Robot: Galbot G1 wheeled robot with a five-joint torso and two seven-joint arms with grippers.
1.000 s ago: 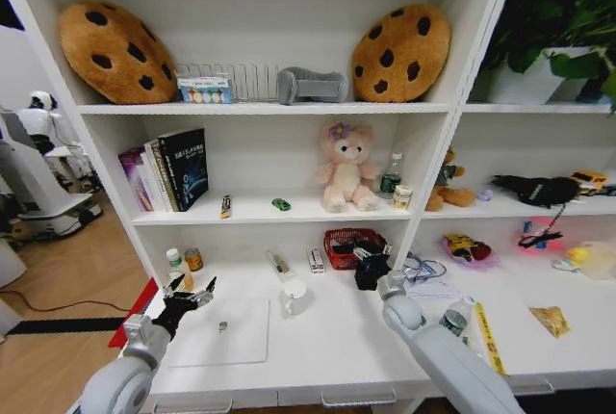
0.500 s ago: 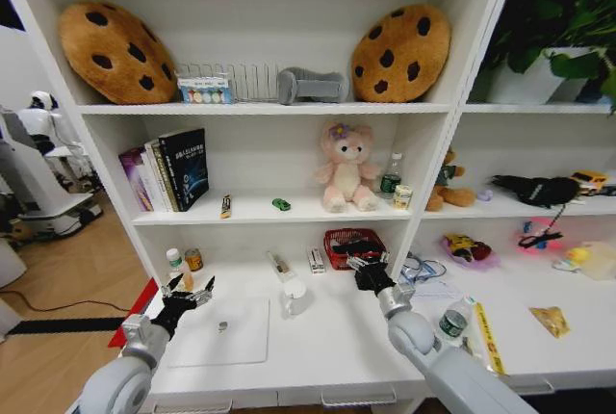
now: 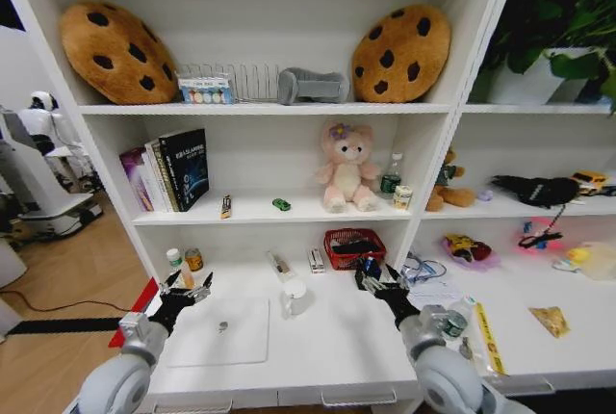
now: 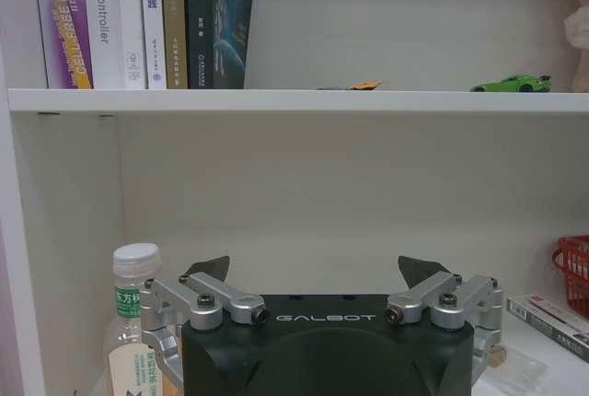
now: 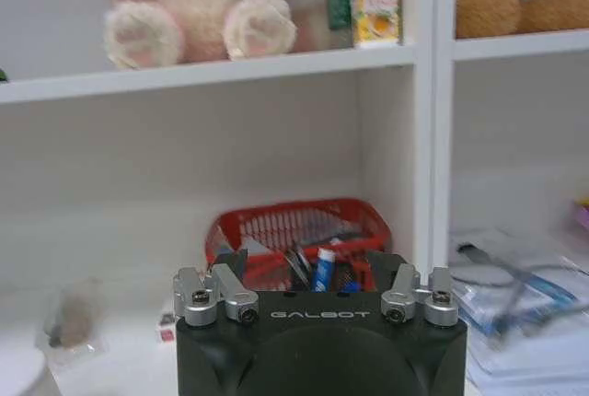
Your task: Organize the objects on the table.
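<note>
On the table (image 3: 327, 361) the laptop (image 3: 221, 332) lies at the near left, and the mug (image 3: 294, 297) stands just right of it. The basket (image 3: 352, 245) stands farther back, right of the mug. The toy car (image 3: 280, 204) stands on the shelf above, left of the plush bear (image 3: 345, 169).

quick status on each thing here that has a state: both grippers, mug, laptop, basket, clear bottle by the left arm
left gripper: open, empty, over the desk's left end
right gripper: open, empty, in front of the basket
mug: upright on the desk
laptop: closed, flat
basket: upright, holds small items
bottle: upright, cap on
</note>
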